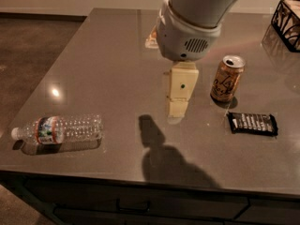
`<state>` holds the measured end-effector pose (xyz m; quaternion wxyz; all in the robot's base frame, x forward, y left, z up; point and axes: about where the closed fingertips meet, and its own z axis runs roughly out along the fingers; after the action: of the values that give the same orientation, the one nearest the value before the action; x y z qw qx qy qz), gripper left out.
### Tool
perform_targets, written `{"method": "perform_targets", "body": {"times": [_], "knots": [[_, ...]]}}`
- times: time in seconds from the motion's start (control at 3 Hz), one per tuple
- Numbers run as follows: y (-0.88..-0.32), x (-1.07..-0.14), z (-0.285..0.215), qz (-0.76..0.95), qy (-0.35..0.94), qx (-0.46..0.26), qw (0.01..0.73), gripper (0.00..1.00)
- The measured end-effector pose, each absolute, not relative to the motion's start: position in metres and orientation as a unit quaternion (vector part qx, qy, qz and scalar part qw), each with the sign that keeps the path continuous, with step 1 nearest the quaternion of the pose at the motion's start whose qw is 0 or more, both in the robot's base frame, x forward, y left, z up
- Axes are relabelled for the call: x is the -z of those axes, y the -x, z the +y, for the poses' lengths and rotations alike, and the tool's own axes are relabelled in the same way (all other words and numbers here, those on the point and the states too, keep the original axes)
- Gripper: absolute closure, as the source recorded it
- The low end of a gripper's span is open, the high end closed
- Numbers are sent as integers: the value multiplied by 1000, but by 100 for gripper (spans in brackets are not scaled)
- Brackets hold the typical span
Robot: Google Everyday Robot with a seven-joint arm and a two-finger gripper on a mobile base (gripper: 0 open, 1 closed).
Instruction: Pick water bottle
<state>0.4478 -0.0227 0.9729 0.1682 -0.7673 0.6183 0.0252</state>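
The water bottle (58,129) lies on its side near the front left corner of the grey table (108,69), white cap pointing left, label banded red, white and green-blue. My gripper (177,108) hangs above the middle of the table, well to the right of the bottle and apart from it. It points down, seen side-on, with nothing visibly held. Its shadow falls on the table in front of it.
An orange-brown drink can (227,78) stands upright just right of the gripper. A dark snack bar wrapper (252,123) lies in front of the can. A wire basket (287,17) sits at the far right. The gripper's other finger shows behind the arm.
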Motion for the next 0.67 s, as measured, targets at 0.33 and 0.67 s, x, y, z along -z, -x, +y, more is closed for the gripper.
{"method": "perform_targets", "body": {"times": [0.33, 0.67], "knots": [[-442, -960, 3, 597, 784, -39, 163, 0], [-436, -943, 25, 587, 794, -50, 152, 0]]}}
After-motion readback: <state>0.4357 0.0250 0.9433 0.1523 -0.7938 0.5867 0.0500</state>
